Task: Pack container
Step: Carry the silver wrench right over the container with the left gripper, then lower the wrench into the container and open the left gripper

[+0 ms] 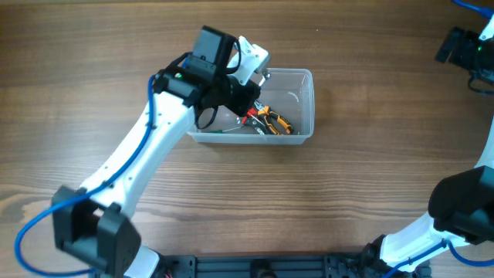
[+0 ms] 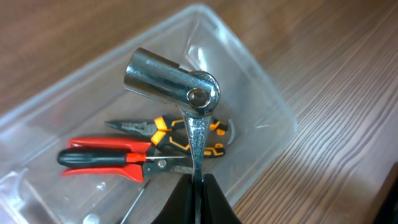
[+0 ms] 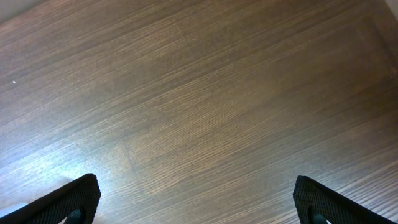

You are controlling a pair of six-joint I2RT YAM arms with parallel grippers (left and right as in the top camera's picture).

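Container (image 2: 264, 121) sits beneath left gripper (image 2: 198, 182), fingers clenched on socket wrench (image 2: 171, 78) shank; we judge its heavy head could pivot and slip; right gripper (image 3: 199, 205) gapes empty.

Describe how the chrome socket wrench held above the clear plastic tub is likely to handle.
The chrome socket wrench looks like solid steel: probably stiff and heavy for its size. Its cylindrical head sits on a pivot pin, so it may flop. The polished shaft, pinched by the jaws of the left gripper, could slip.
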